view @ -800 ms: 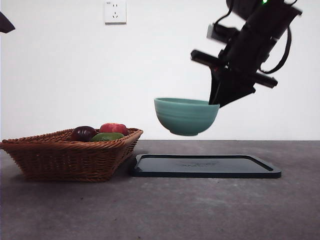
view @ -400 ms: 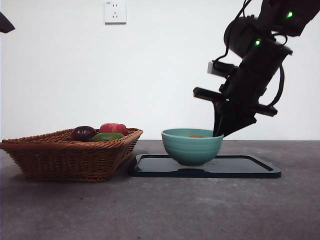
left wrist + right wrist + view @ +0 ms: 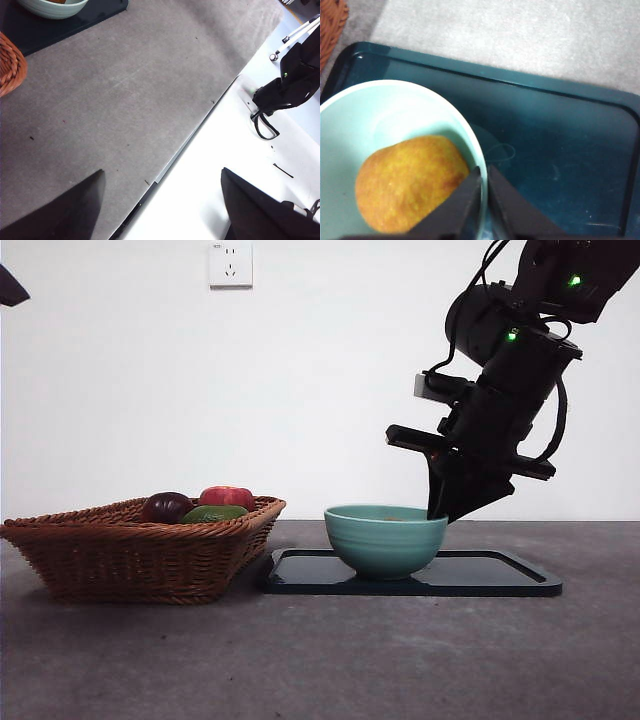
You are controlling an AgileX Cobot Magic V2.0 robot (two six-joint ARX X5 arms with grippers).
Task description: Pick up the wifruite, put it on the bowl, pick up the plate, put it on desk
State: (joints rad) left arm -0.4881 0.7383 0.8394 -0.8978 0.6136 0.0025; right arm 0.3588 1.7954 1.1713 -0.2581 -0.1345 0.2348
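At the bowl's near-right rim, the right gripper (image 3: 484,186) is clamped on the teal bowl (image 3: 385,538), one jaw inside the wall and one outside, with the arm slanting down from high on the right of the front view. Just inside the inner jaw, an orange-yellow fruit (image 3: 410,182) is seen lying in the bowl. Beneath the gripper, the bowl is seated on the black tray (image 3: 500,578), which is laid on the dark grey desk (image 3: 320,660). Well away from this gripper, a wicker basket (image 3: 140,550) of fruit is set beside the tray. A white wall with a socket (image 3: 230,263) is seen behind. The left gripper (image 3: 160,200) is held spread apart above the desk's edge.
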